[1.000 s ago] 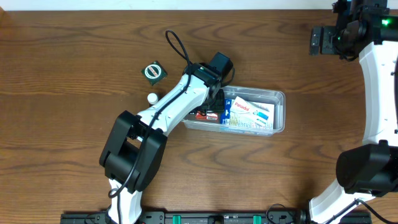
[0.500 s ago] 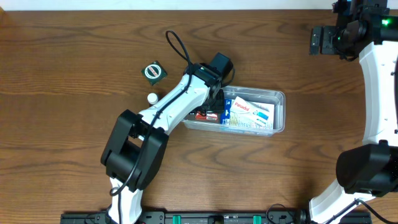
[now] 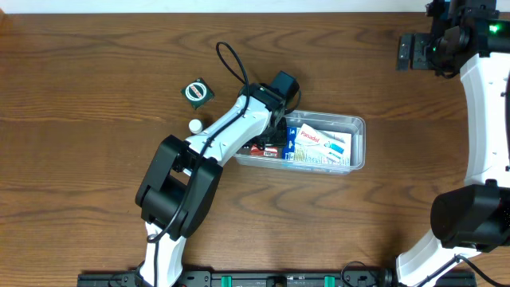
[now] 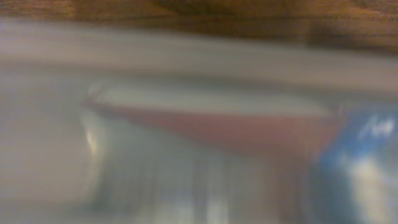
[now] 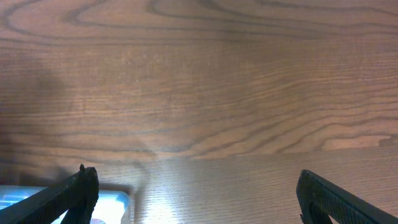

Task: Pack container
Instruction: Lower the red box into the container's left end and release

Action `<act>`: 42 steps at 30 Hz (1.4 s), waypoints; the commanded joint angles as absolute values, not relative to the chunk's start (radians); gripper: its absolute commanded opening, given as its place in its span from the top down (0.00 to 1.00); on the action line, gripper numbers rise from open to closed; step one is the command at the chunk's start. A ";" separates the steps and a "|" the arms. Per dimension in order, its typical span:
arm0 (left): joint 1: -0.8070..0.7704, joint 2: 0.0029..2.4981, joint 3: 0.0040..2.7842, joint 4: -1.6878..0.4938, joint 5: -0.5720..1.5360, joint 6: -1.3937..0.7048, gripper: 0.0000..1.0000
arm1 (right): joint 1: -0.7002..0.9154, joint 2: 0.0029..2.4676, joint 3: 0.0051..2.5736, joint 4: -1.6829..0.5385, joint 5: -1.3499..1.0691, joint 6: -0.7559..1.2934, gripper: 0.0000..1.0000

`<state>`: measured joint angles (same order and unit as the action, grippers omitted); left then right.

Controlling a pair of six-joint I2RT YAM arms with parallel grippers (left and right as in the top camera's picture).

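Observation:
The clear container (image 3: 357,145) lies right of the table's middle. Inside it are a white box (image 3: 323,140), a blue box (image 3: 290,142) and a red packet (image 3: 260,147). My left gripper (image 3: 277,129) reaches down into the container's left end, and its wrist hides the fingertips. The left wrist view is a close blur of the clear wall (image 4: 186,56), a red shape (image 4: 249,132) and a blue patch (image 4: 368,144), with no fingers showing. My right gripper (image 3: 406,53) hovers at the far right, open (image 5: 199,200) over bare wood.
A square green box with a round white label (image 3: 196,92) and a small white piece (image 3: 194,125) lie on the wooden table (image 3: 88,159) left of the container. The left arm slants from the front edge up to the container. A pale blue-white corner (image 5: 37,204) shows low in the right wrist view.
The left arm's lower link and cable have shifted slightly to the right, while its gripper stays at the container's left end. The right arm has not moved.

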<state>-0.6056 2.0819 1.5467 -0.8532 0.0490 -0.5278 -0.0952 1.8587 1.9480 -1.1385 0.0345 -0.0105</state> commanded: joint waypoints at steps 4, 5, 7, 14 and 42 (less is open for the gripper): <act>-0.627 2.104 1.542 -0.838 0.044 -0.545 0.37 | -0.098 1.863 1.963 -1.137 0.038 -0.001 0.01; -0.631 2.104 1.542 -0.833 0.044 -0.545 0.37 | -0.098 1.863 1.963 -1.137 0.038 -0.001 0.01; -0.636 2.104 1.542 -0.823 0.044 -0.545 0.37 | -0.098 1.863 1.963 -1.137 0.038 -0.001 0.01; -0.635 2.104 1.542 -0.824 0.044 -0.545 0.36 | -0.098 1.863 1.963 -1.137 0.038 -0.001 0.01; -0.632 2.012 1.567 -0.877 0.040 -0.480 0.26 | -0.097 1.863 1.963 -1.137 0.038 -0.001 0.01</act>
